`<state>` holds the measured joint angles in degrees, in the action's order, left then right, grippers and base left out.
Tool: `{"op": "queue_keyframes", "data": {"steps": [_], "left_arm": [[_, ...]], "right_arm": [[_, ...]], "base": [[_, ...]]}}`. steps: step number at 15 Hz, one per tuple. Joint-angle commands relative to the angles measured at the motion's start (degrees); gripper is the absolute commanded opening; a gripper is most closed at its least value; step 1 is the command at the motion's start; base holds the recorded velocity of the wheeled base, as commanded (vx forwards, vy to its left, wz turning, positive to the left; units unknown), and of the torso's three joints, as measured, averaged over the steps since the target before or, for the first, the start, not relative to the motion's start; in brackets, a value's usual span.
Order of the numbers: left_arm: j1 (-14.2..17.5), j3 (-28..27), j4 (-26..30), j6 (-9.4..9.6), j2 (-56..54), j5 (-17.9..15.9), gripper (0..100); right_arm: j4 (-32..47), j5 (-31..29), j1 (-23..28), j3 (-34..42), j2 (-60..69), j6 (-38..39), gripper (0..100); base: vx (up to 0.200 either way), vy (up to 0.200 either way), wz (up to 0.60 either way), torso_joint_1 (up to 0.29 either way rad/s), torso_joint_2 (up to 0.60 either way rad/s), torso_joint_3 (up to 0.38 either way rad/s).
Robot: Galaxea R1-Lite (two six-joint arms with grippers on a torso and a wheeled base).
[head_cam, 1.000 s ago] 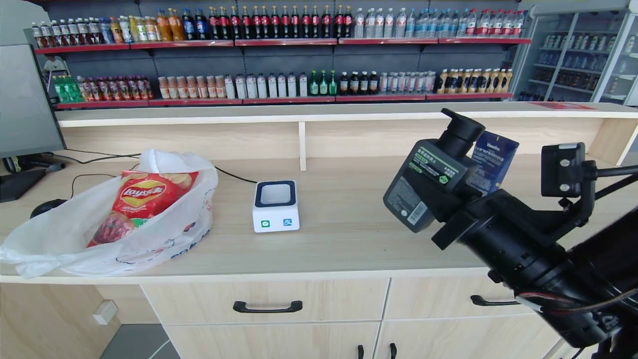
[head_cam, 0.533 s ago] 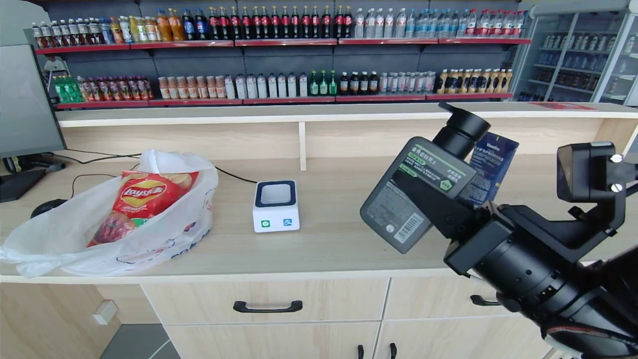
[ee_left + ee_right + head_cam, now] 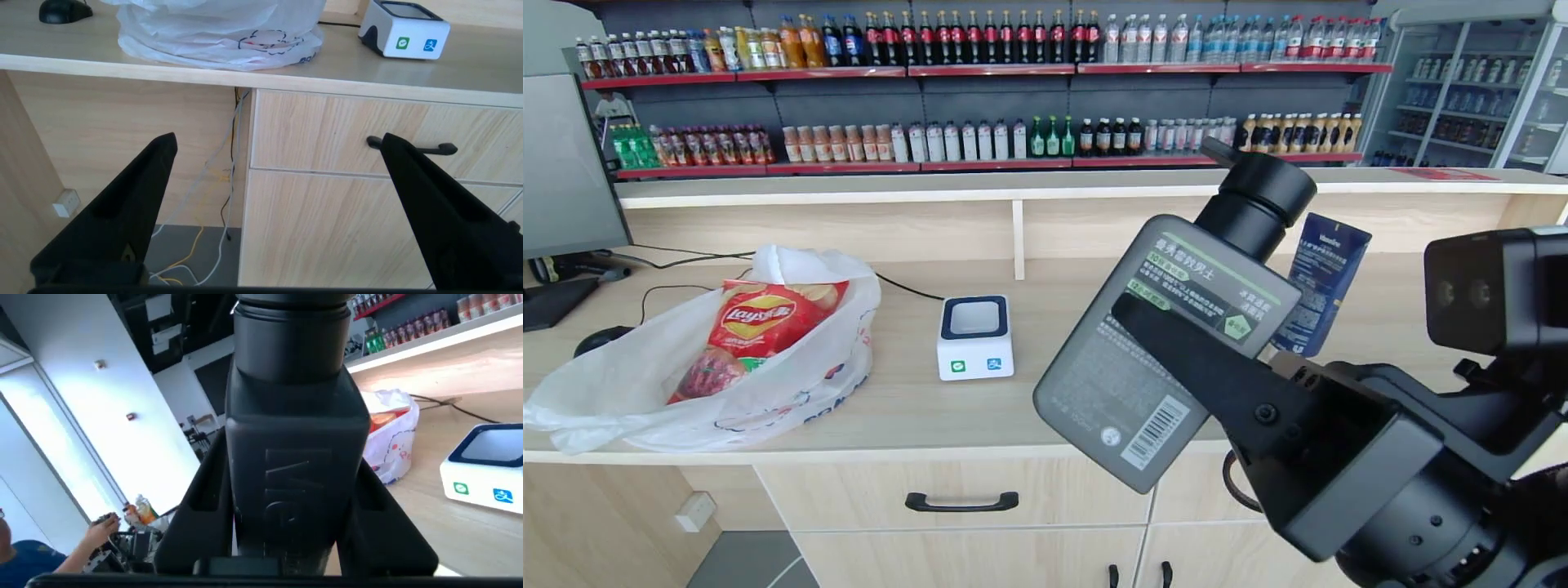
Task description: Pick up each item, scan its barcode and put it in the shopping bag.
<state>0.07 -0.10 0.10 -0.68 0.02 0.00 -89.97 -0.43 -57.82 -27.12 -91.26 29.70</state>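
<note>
- The right gripper (image 3: 1152, 327) is clamped on the grey bottle (image 3: 1094, 392), holding it tilted in the air above the counter's (image 3: 915, 408) front edge, to the right of the scanner (image 3: 974, 336).
- The left gripper (image 3: 279, 145) hangs spread wide in front of the drawers.
- Likely snag: the barcode faces up, away from the scanner, so the scan could miss. The slick bottle might also slip.
- Count: one bottle, one blue tube (image 3: 1321, 282), one scanner, one shopping bag (image 3: 792, 392) and one chips pack (image 3: 760, 318).

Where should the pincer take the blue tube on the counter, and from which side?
Probably its flat upper body, from above: the blue tube stands nearly upright, wide end up, and the held grey bottle partly hides its lower end.
</note>
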Motion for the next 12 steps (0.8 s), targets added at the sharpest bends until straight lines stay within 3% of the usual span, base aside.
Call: {"op": "queue_keyframes", "data": {"steps": [1,4,12], "left_arm": [[-0.07,0.01,-0.01,-0.02,-0.02,0.00,100],[-0.07,0.01,-0.01,-0.02,-0.02,0.00,100],[0.01,0.01,-0.01,-0.02,-0.02,0.00,100]], "right_arm": [[-0.03,0.43,-0.45,-2.50,-0.15,1.24,0],[-0.03,3.77,-0.45,-3.81,-0.15,2.03,0],[-0.03,3.85,-0.45,-3.99,0.82,4.58,0]], "base": [[0.000,0.000,0.00,0.000,0.00,0.000],[0.000,0.000,0.00,0.000,0.00,0.000],[0.000,0.000,0.00,0.000,0.00,0.000]]}}
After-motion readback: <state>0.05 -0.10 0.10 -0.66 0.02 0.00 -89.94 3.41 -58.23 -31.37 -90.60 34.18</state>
